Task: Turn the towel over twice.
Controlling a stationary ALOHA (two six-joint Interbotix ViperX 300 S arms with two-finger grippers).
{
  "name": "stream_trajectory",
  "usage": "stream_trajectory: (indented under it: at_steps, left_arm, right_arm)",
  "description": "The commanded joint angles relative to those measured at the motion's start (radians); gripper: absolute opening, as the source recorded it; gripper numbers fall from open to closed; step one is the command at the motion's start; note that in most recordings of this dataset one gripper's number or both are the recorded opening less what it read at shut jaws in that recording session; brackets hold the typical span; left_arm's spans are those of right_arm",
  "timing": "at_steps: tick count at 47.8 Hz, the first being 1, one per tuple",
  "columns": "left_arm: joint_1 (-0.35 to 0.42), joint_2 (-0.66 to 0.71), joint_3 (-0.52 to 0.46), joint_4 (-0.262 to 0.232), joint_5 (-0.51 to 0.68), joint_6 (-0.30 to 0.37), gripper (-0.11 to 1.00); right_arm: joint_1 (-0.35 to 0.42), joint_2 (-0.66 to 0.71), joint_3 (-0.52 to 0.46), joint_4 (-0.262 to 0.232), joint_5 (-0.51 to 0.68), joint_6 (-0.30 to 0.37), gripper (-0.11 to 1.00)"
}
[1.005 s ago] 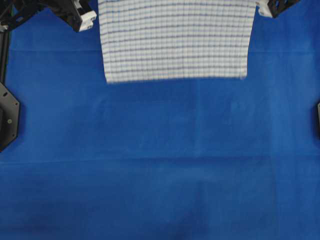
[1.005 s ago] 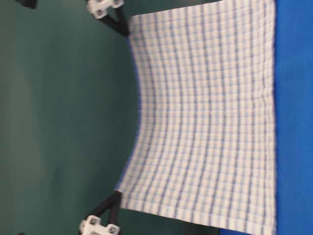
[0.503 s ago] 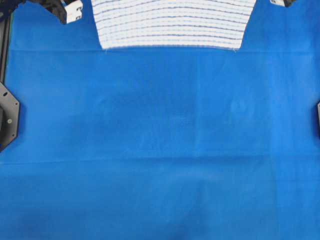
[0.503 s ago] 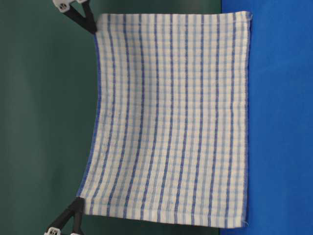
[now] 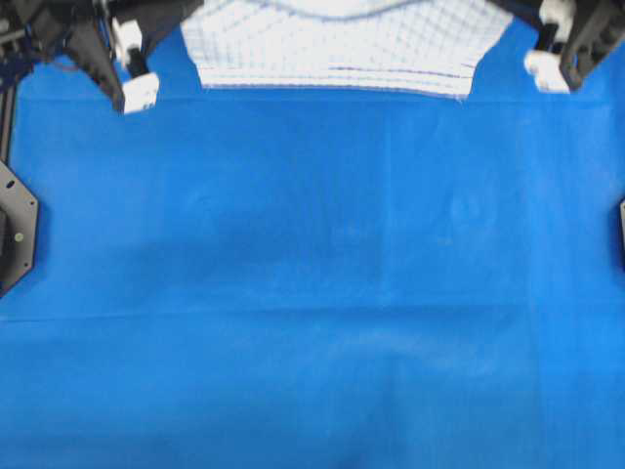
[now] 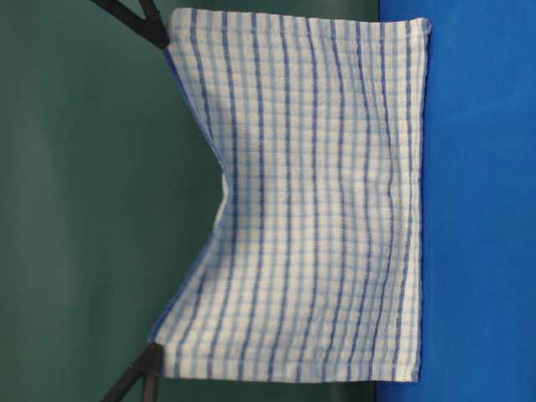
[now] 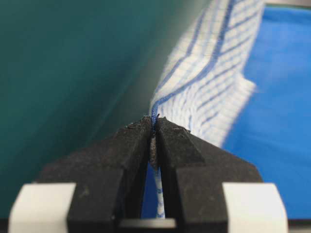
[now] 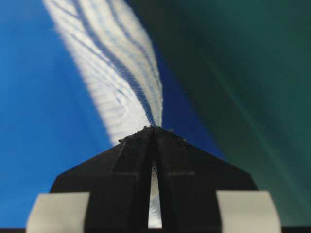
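Observation:
The towel, white with dark-blue and light-blue stripes and faint checks, hangs at the far end of the table. In the table-level view the towel is stretched between black fingers at its two upper corners, and its top edge sags in a deep V between them. My left gripper is shut on one corner's blue-hemmed edge, the towel trailing away from it. My right gripper is shut on the other corner of the towel. Whether the lower edge touches the table I cannot tell.
A plain blue cloth covers the whole table. The left arm and the right arm flank the towel at the far corners. Black mounts sit at the left edge and right edge. A green backdrop stands behind.
The towel's lower edge has drawn back to the far end. Both arms have come further into the overhead view. The towel's top edge now sags much deeper in the middle.

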Motion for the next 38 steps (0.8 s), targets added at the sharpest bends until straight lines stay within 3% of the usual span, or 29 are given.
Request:
stream_trajectory:
  at_steps: [1, 18, 28, 38]
  left_arm:
    - [-0.035, -0.028, 0.009, -0.002, 0.015, -0.006, 0.04]
    - [-0.258, -0.023, 0.156, -0.002, 0.074, -0.077, 0.04]
    - [-0.43, 0.031, 0.193, -0.002, 0.078, -0.153, 0.04]
    - [-0.537, 0.094, 0.199, -0.002, 0.08, -0.229, 0.04]
  right_arm:
    - [0.052, -0.026, -0.003, 0.009, 0.023, 0.015, 0.03]
    - [0.342, -0.04, 0.143, 0.009, 0.046, 0.178, 0.03]
    - [0.472, 0.009, 0.229, 0.009, -0.023, 0.285, 0.03]
    - [0.588, 0.081, 0.272, 0.011, -0.112, 0.368, 0.03]
